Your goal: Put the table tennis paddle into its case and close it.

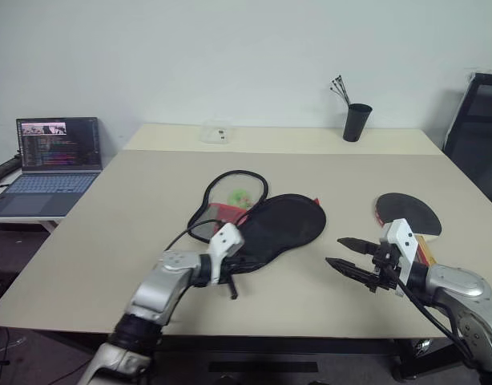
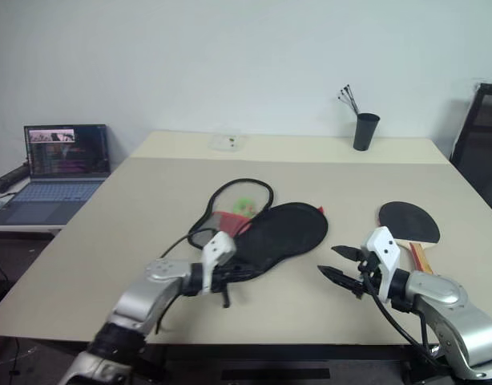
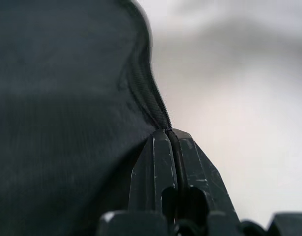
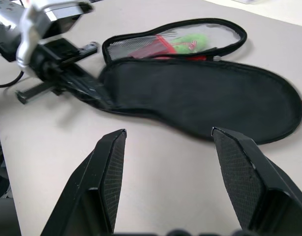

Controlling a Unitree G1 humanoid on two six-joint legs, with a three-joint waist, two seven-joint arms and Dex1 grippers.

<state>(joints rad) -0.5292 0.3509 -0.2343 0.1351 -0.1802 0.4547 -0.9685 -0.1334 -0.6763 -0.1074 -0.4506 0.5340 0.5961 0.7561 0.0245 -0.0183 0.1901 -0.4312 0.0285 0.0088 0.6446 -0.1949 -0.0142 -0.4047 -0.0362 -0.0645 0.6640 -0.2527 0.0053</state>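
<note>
The case (image 1: 282, 227) lay open near the middle of the table (image 1: 134, 208) in the head views, its mesh half folded back with a green ball (image 1: 238, 195) inside. My left gripper (image 1: 234, 269) was clamped on its near edge. The table tennis paddle (image 1: 409, 215) sat well apart to the right, just beyond my right gripper (image 1: 350, 255), which hung above the table with fingers spread and empty.

In the left wrist view my fingers (image 3: 156, 167) were pressed together on the case's zip seam. That thin pinch could slip if I pulled hard.

In the right wrist view my spread fingers (image 4: 109, 172) faced the case, not the paddle. Reaching blind, I might knock the paddle off the table edge.
</note>
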